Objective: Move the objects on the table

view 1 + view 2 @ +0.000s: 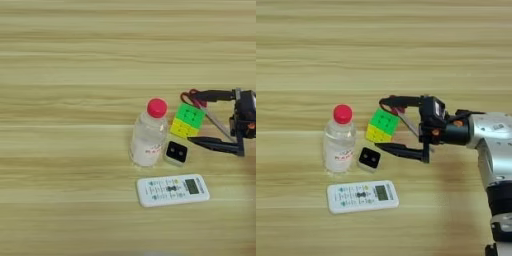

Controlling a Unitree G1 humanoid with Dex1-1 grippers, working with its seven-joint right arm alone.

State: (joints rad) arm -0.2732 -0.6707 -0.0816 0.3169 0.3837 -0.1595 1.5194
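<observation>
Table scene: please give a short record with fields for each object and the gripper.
bottle: upright, red cap, at the left of the group
puzzle cube: right of the bottle, between the open fingers
black cube: between bottle and remote
remote: lying flat, nearest the camera
scissors: partly hidden behind the gripper
right gripper: open, fingers on both sides of the puzzle cube
table: light wood

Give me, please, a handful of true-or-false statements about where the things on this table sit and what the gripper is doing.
1. The bottle stands upright with its red cap on. True.
2. The right gripper is shut on the remote control. False: its fingers are spread open on either side of the puzzle cube.
3. The small black cube sits in front of the puzzle cube. True.
4. The remote control lies farthest from the robot. False: it lies nearest.
5. The scissors lie left of the bottle. False: they lie right of the puzzle cube.
</observation>
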